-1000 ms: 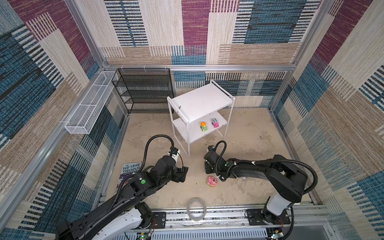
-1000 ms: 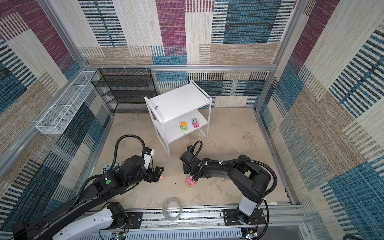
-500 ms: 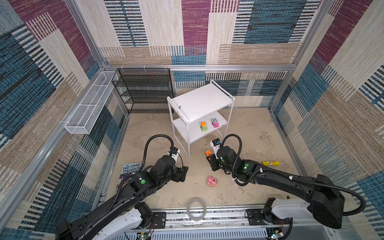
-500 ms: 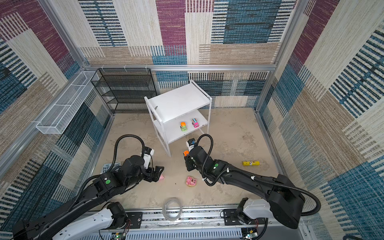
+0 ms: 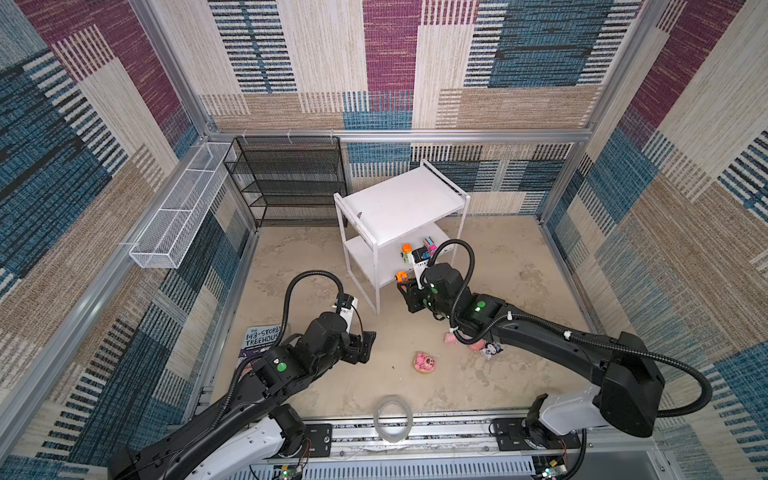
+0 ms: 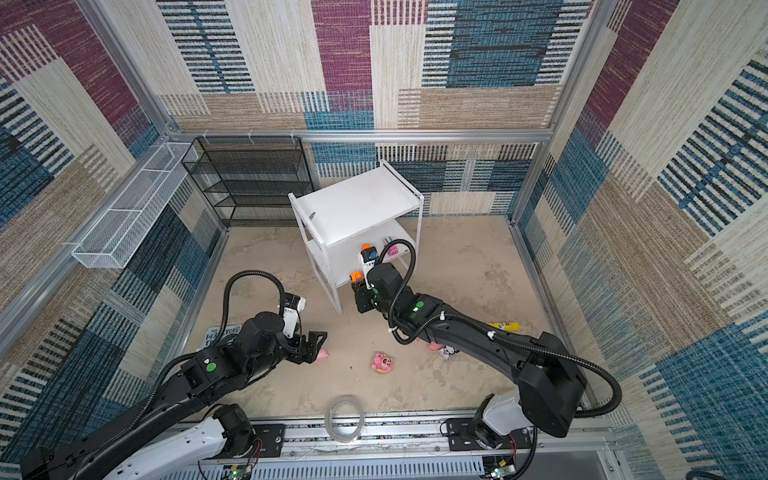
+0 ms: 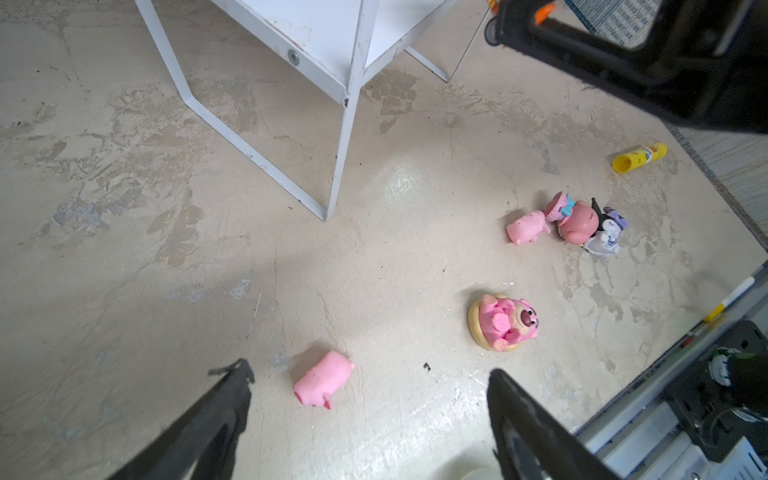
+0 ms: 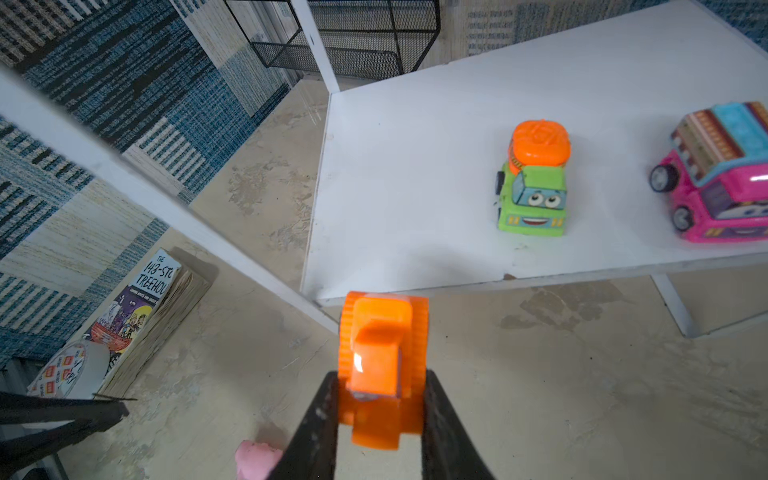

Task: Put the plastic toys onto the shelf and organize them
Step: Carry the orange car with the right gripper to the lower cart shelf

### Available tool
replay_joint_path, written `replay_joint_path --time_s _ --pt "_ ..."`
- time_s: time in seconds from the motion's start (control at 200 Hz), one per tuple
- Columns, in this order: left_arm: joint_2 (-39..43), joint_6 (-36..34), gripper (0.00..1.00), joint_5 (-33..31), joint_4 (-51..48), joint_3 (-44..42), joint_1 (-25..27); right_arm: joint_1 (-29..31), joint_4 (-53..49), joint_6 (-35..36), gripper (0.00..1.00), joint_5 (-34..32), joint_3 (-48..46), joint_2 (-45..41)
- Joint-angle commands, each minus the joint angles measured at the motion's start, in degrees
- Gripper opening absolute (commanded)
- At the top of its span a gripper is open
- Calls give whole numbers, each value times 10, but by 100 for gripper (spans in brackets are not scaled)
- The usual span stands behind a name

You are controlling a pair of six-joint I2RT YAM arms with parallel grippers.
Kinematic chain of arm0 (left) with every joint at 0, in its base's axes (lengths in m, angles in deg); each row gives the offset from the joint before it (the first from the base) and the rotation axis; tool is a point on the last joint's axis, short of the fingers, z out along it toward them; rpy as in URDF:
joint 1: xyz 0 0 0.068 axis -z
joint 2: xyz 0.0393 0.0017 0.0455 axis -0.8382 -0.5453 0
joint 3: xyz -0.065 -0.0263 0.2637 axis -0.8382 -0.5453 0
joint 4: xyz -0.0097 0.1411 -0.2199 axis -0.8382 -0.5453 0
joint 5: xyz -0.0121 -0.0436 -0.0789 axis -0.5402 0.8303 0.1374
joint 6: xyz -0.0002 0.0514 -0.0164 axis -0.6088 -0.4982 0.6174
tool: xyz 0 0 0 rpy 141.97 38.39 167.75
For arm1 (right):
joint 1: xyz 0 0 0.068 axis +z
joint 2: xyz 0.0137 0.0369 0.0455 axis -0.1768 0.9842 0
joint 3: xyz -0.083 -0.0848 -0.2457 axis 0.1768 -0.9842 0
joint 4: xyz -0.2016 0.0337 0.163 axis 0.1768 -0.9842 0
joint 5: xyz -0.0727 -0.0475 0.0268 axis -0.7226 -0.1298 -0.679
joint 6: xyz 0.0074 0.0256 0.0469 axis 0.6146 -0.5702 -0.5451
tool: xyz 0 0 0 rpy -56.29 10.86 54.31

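Two fingers of your right gripper are clamped on the sides of the orange car. You hold it clear of the floor, at the near edge of the lower board of the shelf, close to the corner where a leg meets it. Whether the car touches that edge cannot be told.

Farther in on that board, the green-orange car stands on its wheels, facing the near edge. The pink multicolour car stands beside it, apart from it.

Your left gripper hangs low over the floor with its fingers spread wide, holding nothing. A pink pig lies on the floor in line with the gap, nearer one finger than the other.

Out from there, toward the middle of the floor, a pink bear on a round beige base rests alone. Beyond it, a second pig, a round pink figure and the black-white figure lie in a tight cluster. In both top views your right arm partly covers them.

The yellow tube lies near the floor's right edge. The book lies at its left edge, beside your left arm.
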Motion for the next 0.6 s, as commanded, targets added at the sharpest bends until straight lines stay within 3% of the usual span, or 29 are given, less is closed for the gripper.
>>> replay_joint_path --time_s 0.0,0.596 --pt "2 -10 90 6 13 -1 1 -10 30 -14 27 26 14 15" --pt "9 -12 90 2 14 -1 1 -12 42 -44 27 24 63 96"
